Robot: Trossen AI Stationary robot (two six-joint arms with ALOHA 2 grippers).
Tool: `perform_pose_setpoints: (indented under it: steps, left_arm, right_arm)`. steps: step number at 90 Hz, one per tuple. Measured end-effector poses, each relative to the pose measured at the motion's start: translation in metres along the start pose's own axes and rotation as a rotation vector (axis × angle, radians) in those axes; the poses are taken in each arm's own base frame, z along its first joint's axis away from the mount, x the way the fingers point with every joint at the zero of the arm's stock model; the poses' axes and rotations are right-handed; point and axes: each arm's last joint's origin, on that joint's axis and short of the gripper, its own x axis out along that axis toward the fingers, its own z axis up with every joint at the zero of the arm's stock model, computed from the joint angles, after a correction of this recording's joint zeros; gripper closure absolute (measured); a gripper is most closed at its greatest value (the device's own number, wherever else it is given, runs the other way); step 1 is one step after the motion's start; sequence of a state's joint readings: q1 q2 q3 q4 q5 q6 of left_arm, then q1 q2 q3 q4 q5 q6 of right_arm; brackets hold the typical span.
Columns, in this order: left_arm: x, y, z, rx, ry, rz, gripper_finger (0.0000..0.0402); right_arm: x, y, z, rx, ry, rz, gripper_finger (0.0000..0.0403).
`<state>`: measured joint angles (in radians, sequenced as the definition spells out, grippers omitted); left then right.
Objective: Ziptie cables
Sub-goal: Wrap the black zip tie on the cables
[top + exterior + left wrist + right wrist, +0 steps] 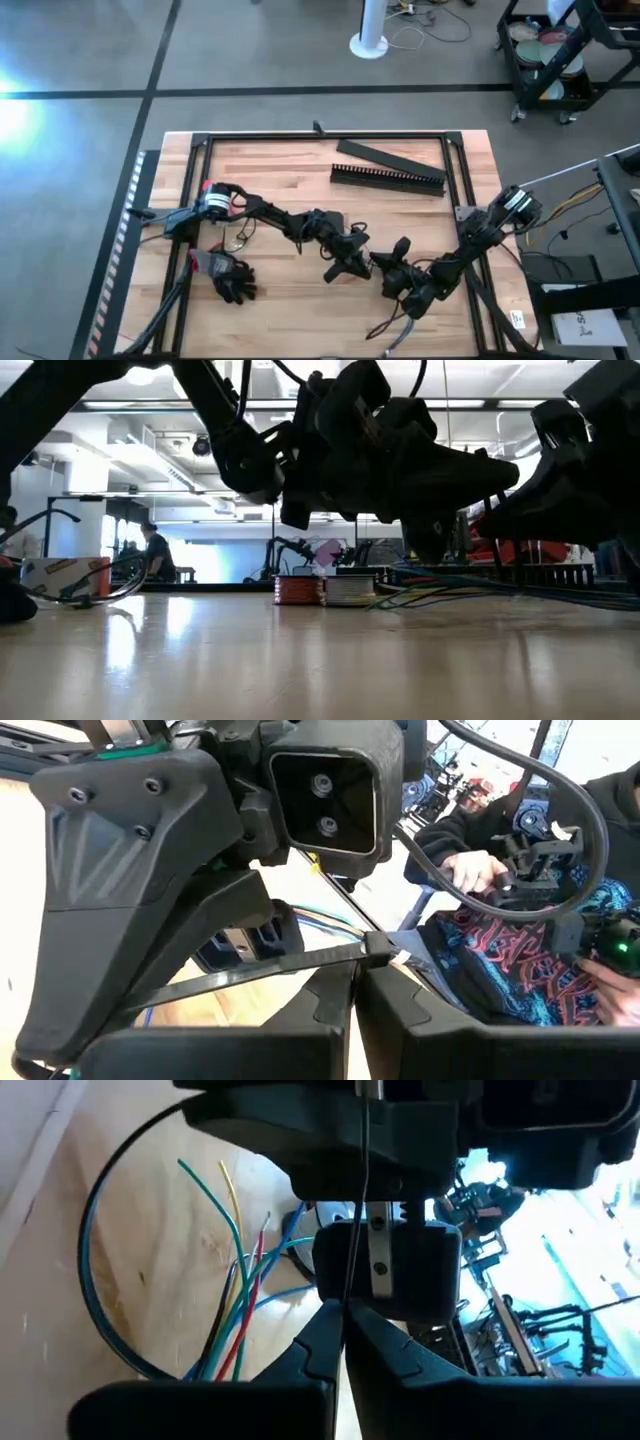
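The ziptie [250, 972], a thin black strip, hangs in the air between my two grippers at the table's middle front. My left gripper [360, 258] and my right gripper [385, 266] face each other tip to tip, both shut on it. Below them a bundle of cables [235, 1290] lies on the wood: blue, green, yellow, red and black wires, the black one in a wide loop. A grey cable [395, 325] curls near the front edge. Thin black wire loops [237, 238] lie by the left arm. My left gripper pinches the ziptie at its head end [378, 948] between its two fingertips, and the strip runs off sideways from there, clear of the table. My right gripper pinches the strip [352, 1270] between its fingertips; the strip shows edge-on and runs on past the fingers, lifted clear of the cables.
A long comb-toothed black duct [388, 178] and a flat black bar [390, 155] lie at the far side. A dark bundle [232, 278] sits at the left front. Small spools [322, 590] stand on the table. A person [520, 930] sits beyond the table.
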<state>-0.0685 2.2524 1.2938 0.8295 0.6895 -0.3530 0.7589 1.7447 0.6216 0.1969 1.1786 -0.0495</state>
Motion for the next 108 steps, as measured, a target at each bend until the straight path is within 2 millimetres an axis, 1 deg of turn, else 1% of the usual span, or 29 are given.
perform_pose_setpoints:
  steps: [68,89,108]
  left_arm:
    - [0.000,0.000,0.000,-0.023,0.003,-0.008,0.0402]
    - [0.000,0.000,0.000,-0.023,0.003,-0.009,0.0402]
    - [0.000,-0.001,0.000,-0.023,0.005,-0.012,0.0402]
  right_arm:
    - [0.000,-0.003,0.005,-0.235,0.001,-0.059,0.0403]
    - [-0.001,-0.004,0.019,-0.337,-0.014,-0.056,0.0403]
    - [-0.002,-0.005,0.032,-0.346,-0.040,-0.029,0.0403]
